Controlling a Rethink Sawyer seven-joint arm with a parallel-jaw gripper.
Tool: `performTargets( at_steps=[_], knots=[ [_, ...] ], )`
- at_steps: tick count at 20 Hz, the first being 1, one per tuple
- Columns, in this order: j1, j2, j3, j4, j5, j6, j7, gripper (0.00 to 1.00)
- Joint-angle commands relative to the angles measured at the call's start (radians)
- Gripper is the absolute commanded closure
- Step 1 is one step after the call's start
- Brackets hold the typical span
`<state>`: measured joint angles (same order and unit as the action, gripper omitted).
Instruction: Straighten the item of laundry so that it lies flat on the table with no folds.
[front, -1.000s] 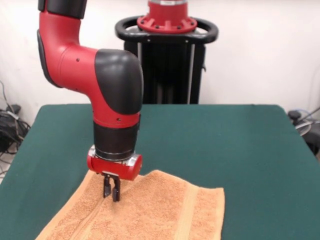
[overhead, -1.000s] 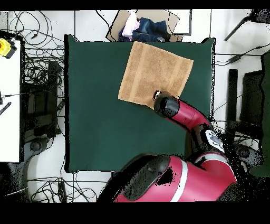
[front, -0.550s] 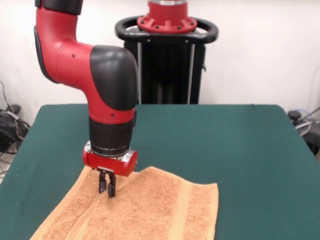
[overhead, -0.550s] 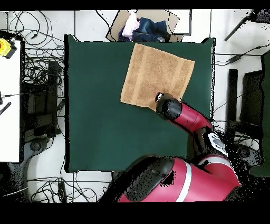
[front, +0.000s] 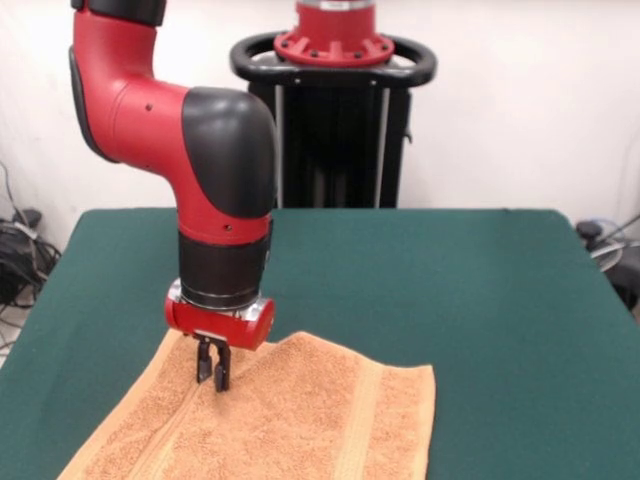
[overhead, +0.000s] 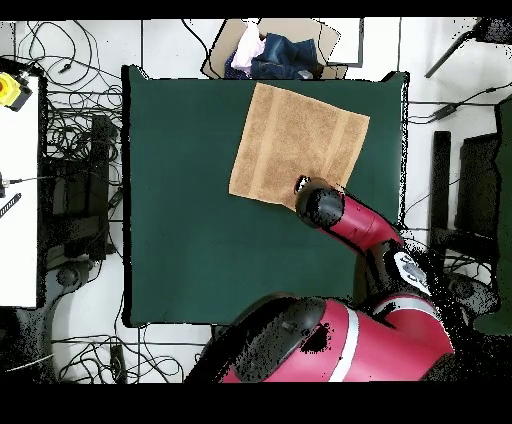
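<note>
1. Towel (front: 280, 420): lay at the near edge of the table (front: 470, 290) in the front view, orange-tan terry, woven bands running lengthwise. Its near end ran off the bottom of that view. Overhead showed it as a tilted, roughly square sheet at the table's top edge, and it looked close to flat w/ no obvious fold.
2. Slight rise in the cloth along the far edge near the tips; couldn't tell if that was a real wrinkle or just pile.
3. Gripper (front: 212, 372): tips down on the towel near its far corner, fingers (front: 221, 375) drawn close together, apparently pinching a bit of cloth. Overhead the wrist hid the contact, so the grip wasn't confirmed there.
4. Arm (front: 225, 190): stood almost vertical over that corner, red cuff just above the cloth.
5. Judgement: task nearly done; what remained was prob. releasing and lifting clear.
6. Risks:
   - lift w/o opening fully: pile could snag and the corner tent up or fold back.
   - further drag toward the near edge: more towel could slide off the table, since it already sat at the rim.
   - sideways pull: sheet could skew or ridge along the band.
7. Behind: bare green table, then pedestal (front: 335, 110) at the far side.
</note>
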<state>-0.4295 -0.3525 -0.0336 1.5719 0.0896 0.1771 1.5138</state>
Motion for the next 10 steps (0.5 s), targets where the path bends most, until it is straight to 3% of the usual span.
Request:
performTargets(
  at_steps=[1,10],
  knots=[
    [0.019,0.004,-0.045,0.08,-0.012,0.008,0.193,1.0],
    [-0.024,-0.033,-0.041,0.158,-0.034,-0.033,0.186,1.0]
  ],
)
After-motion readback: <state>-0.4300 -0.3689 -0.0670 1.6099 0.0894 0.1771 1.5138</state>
